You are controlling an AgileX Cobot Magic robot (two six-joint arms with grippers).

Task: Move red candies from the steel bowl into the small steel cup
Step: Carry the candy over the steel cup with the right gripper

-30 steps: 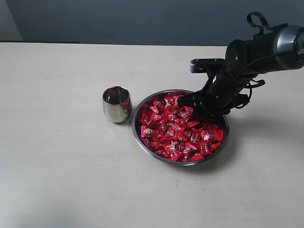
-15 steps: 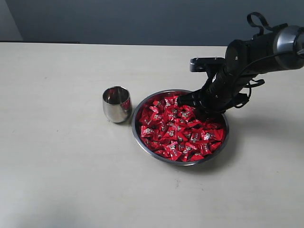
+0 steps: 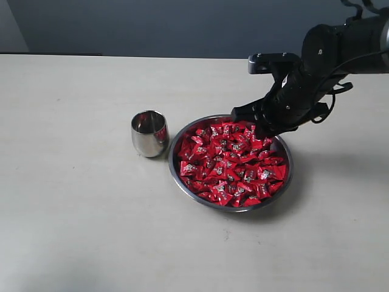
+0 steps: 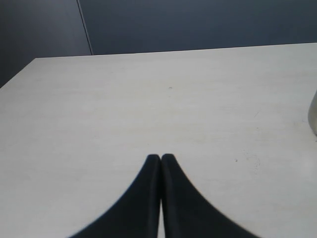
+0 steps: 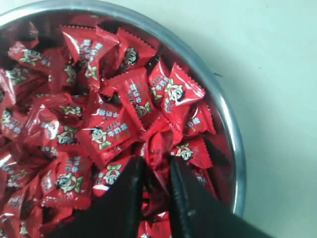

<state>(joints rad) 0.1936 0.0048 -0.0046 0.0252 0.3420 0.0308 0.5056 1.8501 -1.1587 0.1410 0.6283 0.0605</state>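
The steel bowl (image 3: 233, 208) sits mid-table, heaped with red candies (image 3: 228, 164). Just left of it stands the small steel cup (image 3: 149, 132), upright. My right gripper (image 3: 259, 130) hovers over the bowl's far right part, a little above the heap. In the right wrist view this gripper (image 5: 157, 166) is shut on one red candy (image 5: 159, 148), pinched between its black fingers, with the other red candies (image 5: 106, 126) and the bowl's rim (image 5: 233, 134) below. My left gripper (image 4: 161, 157) is shut and empty above bare table; the exterior view does not show it.
The pale table (image 3: 79, 213) spreads wide on all sides of the bowl and cup. A dark wall (image 3: 182, 24) runs behind the far edge. A sliver of a shiny object (image 4: 313, 116) shows at the edge of the left wrist view.
The right gripper's jaws narrowed onto a candy in the heap, then the arm rose and drew slightly back from the pile. Cup and bowl stayed put.
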